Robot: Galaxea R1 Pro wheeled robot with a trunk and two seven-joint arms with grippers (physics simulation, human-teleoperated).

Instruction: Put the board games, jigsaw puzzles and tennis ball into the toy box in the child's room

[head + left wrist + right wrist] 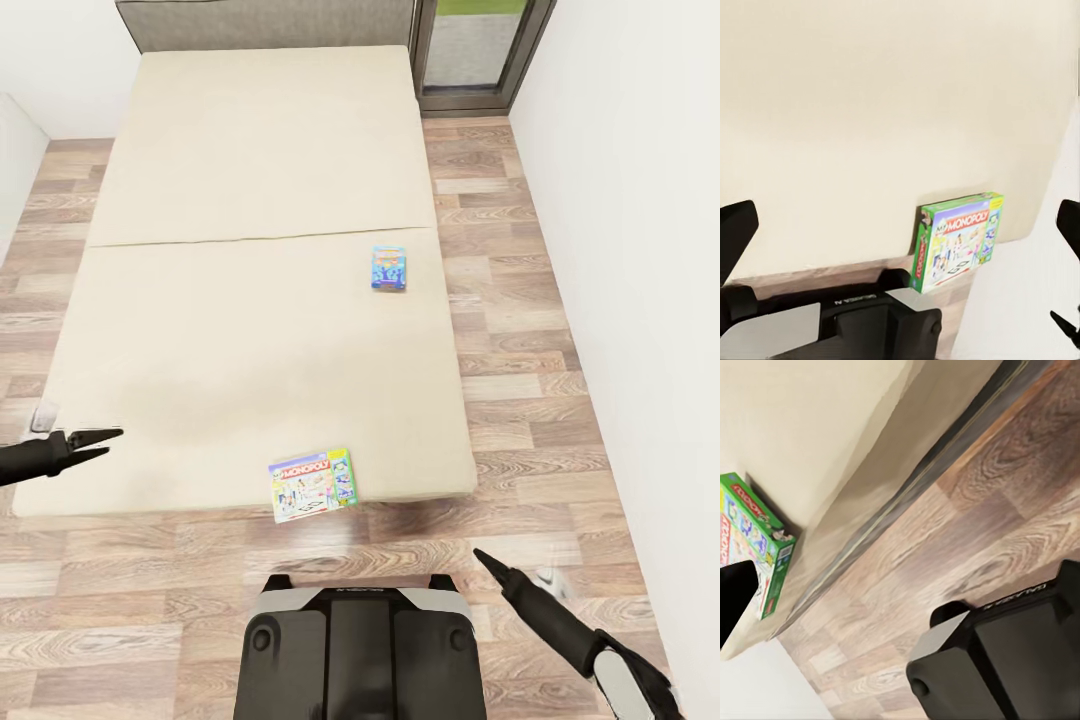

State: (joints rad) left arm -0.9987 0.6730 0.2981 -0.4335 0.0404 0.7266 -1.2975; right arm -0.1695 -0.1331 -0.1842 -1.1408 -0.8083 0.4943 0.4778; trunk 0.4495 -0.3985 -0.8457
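- Bed: large, rectangular, covered in smooth matte cream fabric with one seam line across the middle; grey upholstered headboard at the far end. Carries both board games.
- Floor: wood-look planks in mixed brown and grey tones, grain visible; runs along the right side and the foot of the bed.
- White walls right and left; dark-framed glass door in the far corner, beyond the headboard.
- Robot base: dark glossy body with a grey band, rounded corners, standing on the floor at the foot of the bed. Lettering on it in the wrist views, too small to read fully.
- Monopoly box: flat rectangular carton, green edge, white face with cartoon figures, red banner reading "MONOPOLY". Lies flat at the near edge of the bed, slightly overhanging, just ahead of the base.
- Blue board game: smaller flat box, blue with colourful print, text unreadable. Lies flat near the right edge of the bed, just below the seam, well apart from the Monopoly box.
- Left gripper: black tapered fingers, spread wide open, empty, over the left near part of the bed.
- Right gripper: black, pointed, above the floor right of the base; cannot tell whether fingers are parted or closed.
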